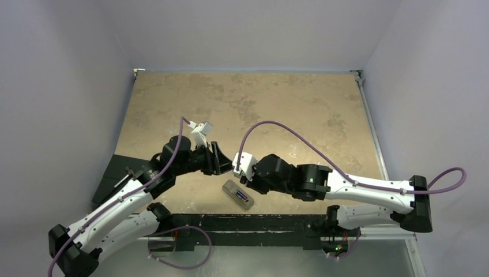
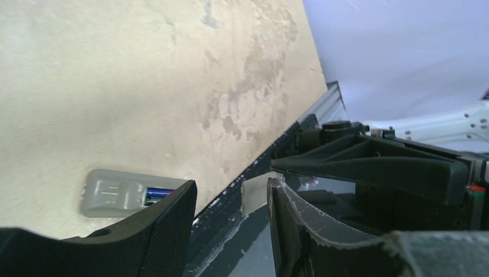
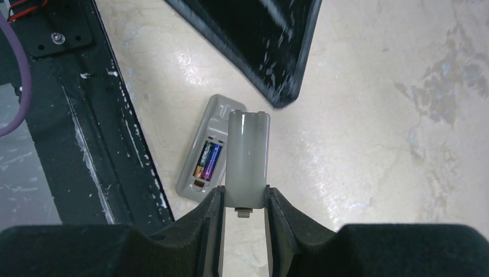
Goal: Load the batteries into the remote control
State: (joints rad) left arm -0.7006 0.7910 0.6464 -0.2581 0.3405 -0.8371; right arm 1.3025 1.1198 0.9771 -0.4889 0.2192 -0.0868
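Left pincer (image 2: 232,196) is spread, with nothing between its jaws. It hangs above the worktop (image 1: 277,109) just left of the right pincer (image 3: 245,199), the tips near each other but apart.

Remote (image 3: 199,161) lies grey back up, nearer the arm bases than both pincers and touched by neither. Its long sides run at a slant to the near edge of the worktop. Its near end sits just beside the black rail (image 3: 75,115) that bounds that edge, so room is tight on that side.

Batteries (image 3: 209,160) sit side by side in the open recess. In the right wrist view the purple-blue one is on the right and the darker one, with an orange-gold end, is on the left.

Right pincer is pinching the cover (image 3: 248,156) by its long edges near the tabbed end. The cover is held off the worktop. In the right wrist view its free end overlaps the right edge of the remote.

Beyond both pincers the worktop runs broad to its far and side edges.
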